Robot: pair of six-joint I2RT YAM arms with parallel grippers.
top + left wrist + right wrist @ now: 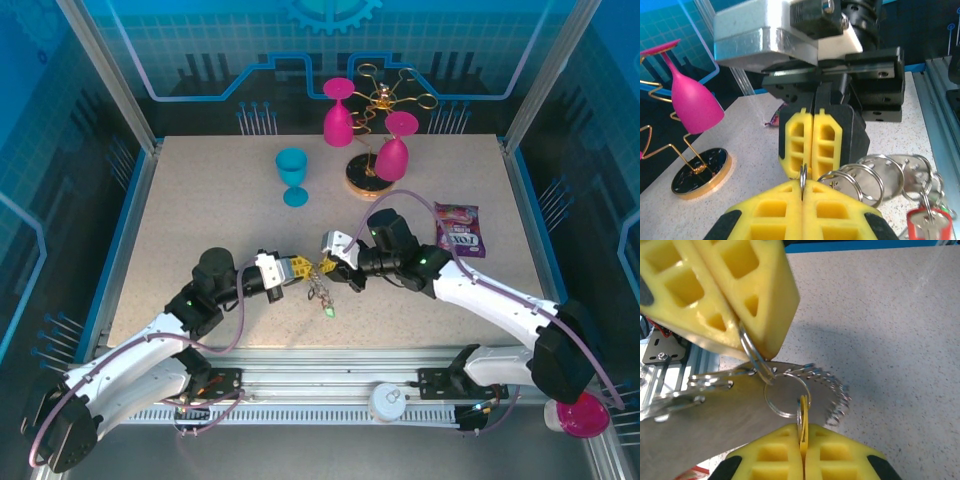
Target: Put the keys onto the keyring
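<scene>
Silvery keyring links strung between two end effectors, held off bench, centre, towards near edge. Left end effector pads fully closed on one ring. Right end effector pads closed on neighbouring ring plus thin yellow sliver; tips of the two almost touching. Keys dangle beneath, red key among them. Bare bench left and near of pair. Blue goblet, gold rack well apart, far; packet right.

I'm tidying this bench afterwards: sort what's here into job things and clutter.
Job: keyring of linked silvery metal rings; small keys with coloured plastic heads.
Clutter: blue plastic goblet; two pink plastic goblets; gold wire rack; purple snack packet.
</scene>
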